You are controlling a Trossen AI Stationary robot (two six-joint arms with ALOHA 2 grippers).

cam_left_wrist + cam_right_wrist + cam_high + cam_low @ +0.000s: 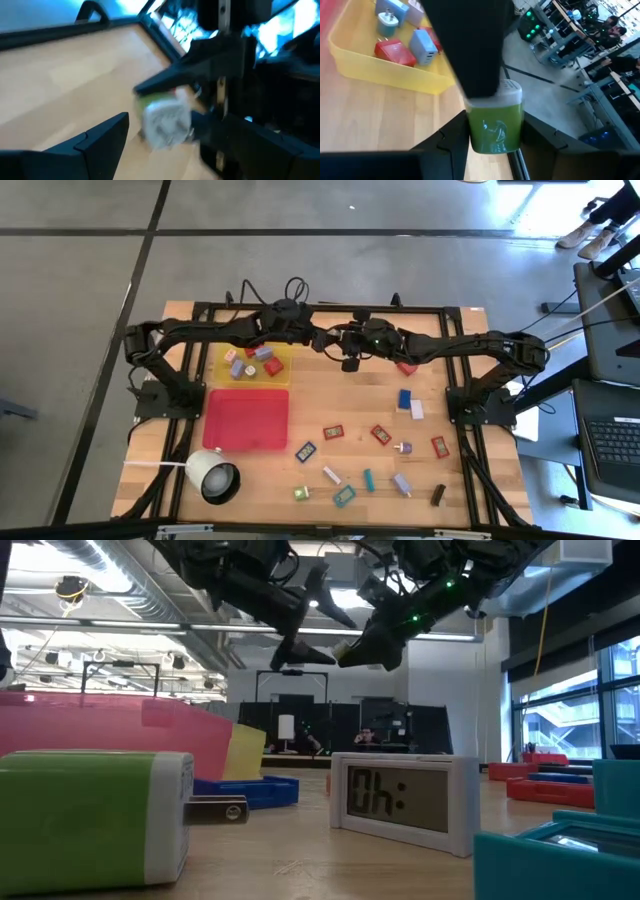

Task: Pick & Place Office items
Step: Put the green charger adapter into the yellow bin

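Observation:
A small block, green with a white end, is up in the air over the table's far middle, just right of the yellow tray. My right gripper is shut on it. My left gripper is open and faces the right gripper from the left, with its fingers standing on either side of the block's white, pronged end. One left finger covers part of that end. In the low view both grippers meet high above the table. Several small coloured pieces lie in the yellow tray. My right gripper pinches the block's green body between its two fingers, one on each side. It comes level from the table's right. The block is lifted clear of the table, white end pointing away from the gripper. My left gripper: I cannot tell whether its fingers touch the white end.
The red tray lies near the yellow one, and the white cup-like thing with a cord sits at the near left. Several small pieces are scattered over the table's right half. A green block and a small display stand close to the low camera.

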